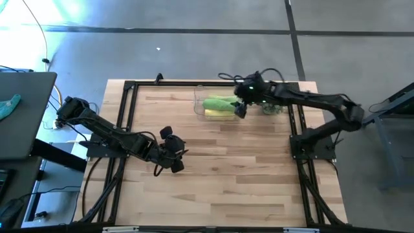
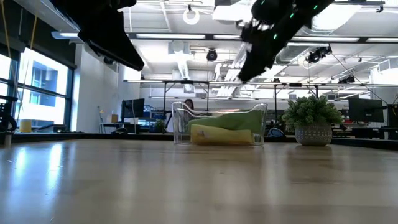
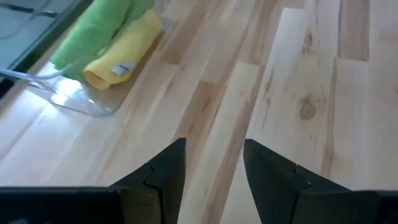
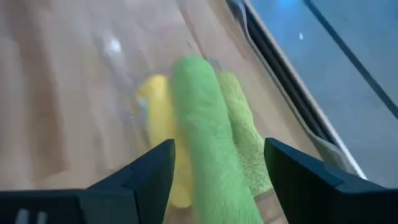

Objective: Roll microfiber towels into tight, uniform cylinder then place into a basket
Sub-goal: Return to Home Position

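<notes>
My right pincer [image 1: 240, 107] hangs just over the clear plastic basket [image 1: 198, 97] at the table's far edge, fingers spread wide and empty. Below it, the fuzzy yellow towel [image 4: 158, 115] and two lime green towels [image 4: 199, 118] lie rolled as soft cylinders side by side in the tub. A spiky green plant [image 2: 313, 111] in a speckled round pot [image 2: 313, 134] stands just beside the basket under my right arm, while my left pincer [image 1: 173, 155] waits over the pale wooden table [image 1: 246, 175], well apart, its dark fingers parted and holding nothing.
</notes>
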